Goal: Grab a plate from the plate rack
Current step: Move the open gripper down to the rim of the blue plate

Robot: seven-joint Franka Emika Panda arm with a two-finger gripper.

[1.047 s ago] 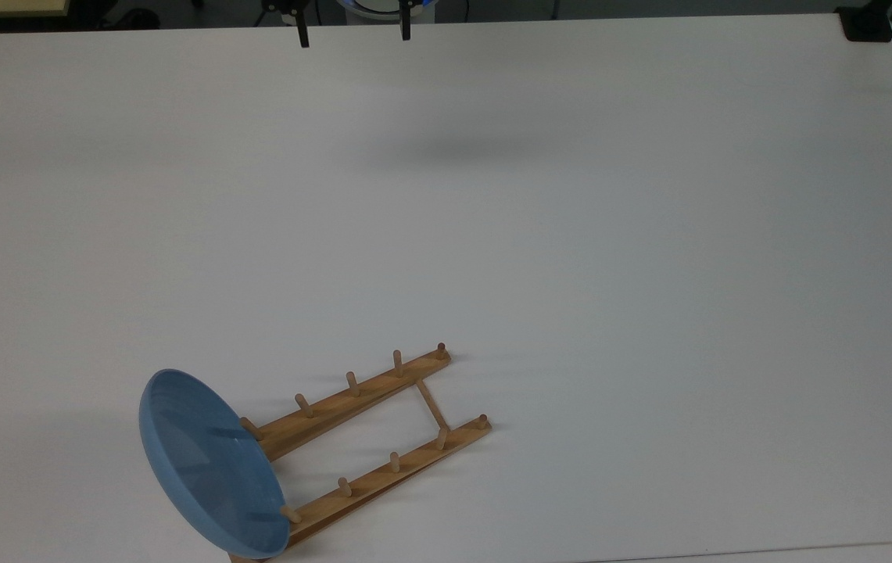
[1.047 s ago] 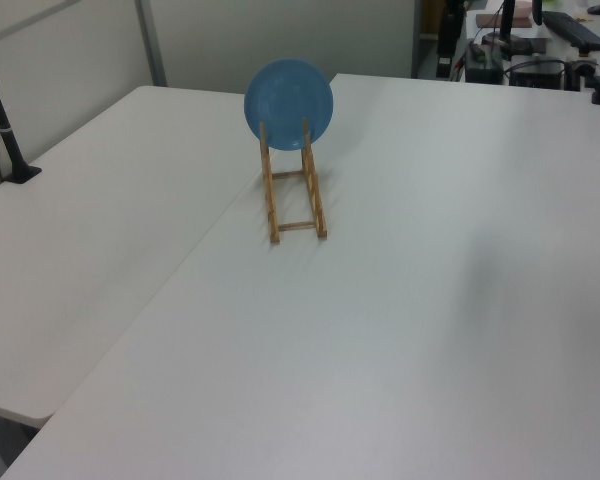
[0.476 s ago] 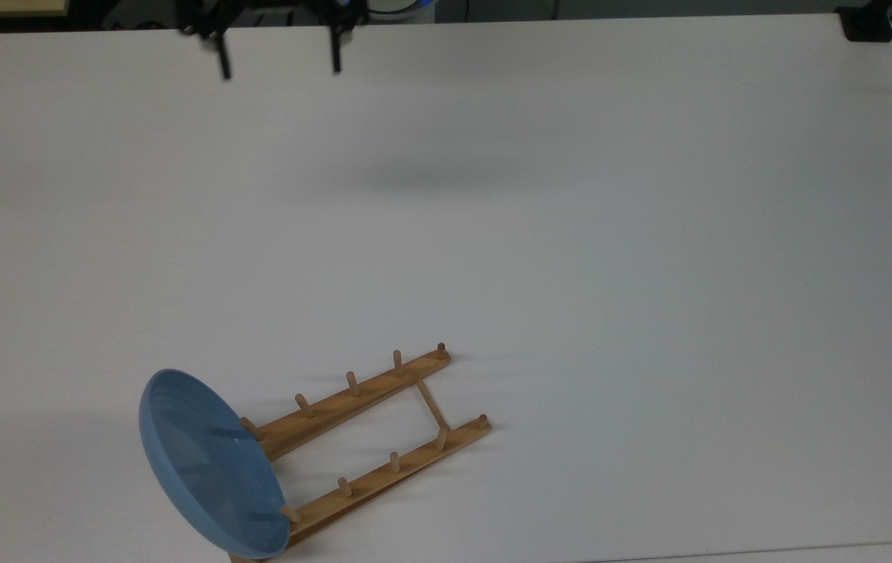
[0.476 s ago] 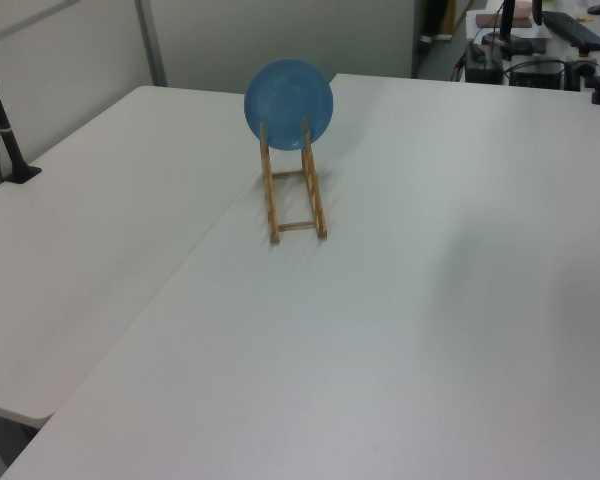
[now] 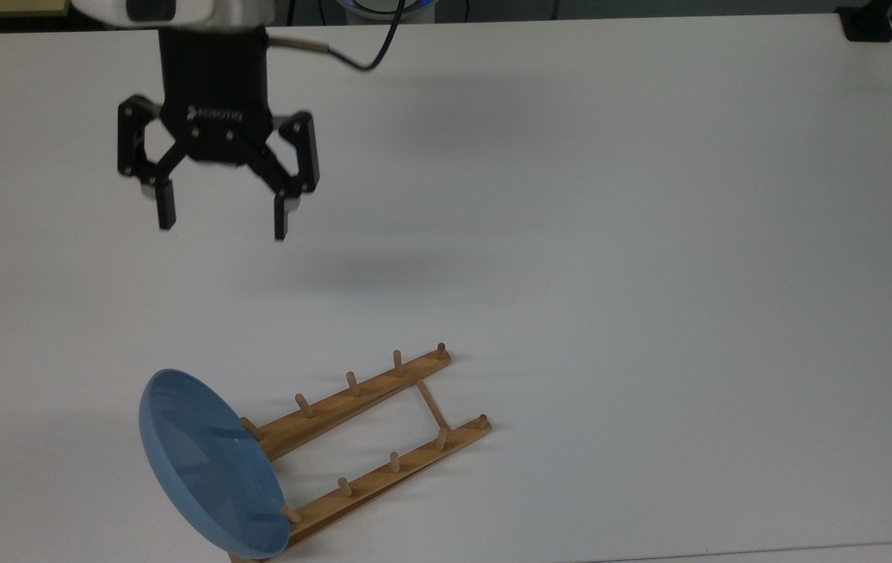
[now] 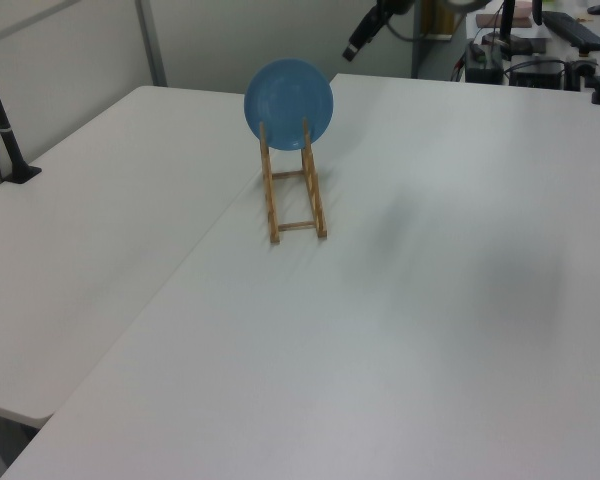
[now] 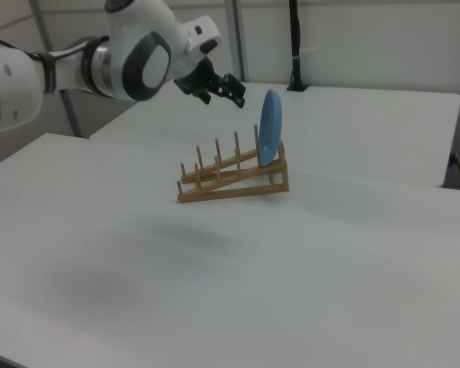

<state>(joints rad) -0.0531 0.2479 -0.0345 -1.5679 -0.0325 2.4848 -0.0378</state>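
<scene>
Plate [image 5: 207,461]: it stands on edge at one end of the rack, leaning on the last pegs, at the bottom left in the top view; its place is the same as one second ago.
Plate facing: the hollow side looks along the rack [image 5: 371,438], toward the free end.
Rack axis: the two long rails run from the top view's lower left to its upper right; the rack has not moved.
Gripper [image 5: 220,223]: one second ago only the finger tips showed at the top edge of the top view; now it has come far down into this view, above the bare table [image 5: 610,234] and well apart from the plate.
Gripper state: fingers spread wide, holding nothing.
Writing: "ROBOTIQ" in white on the black gripper body.
</scene>
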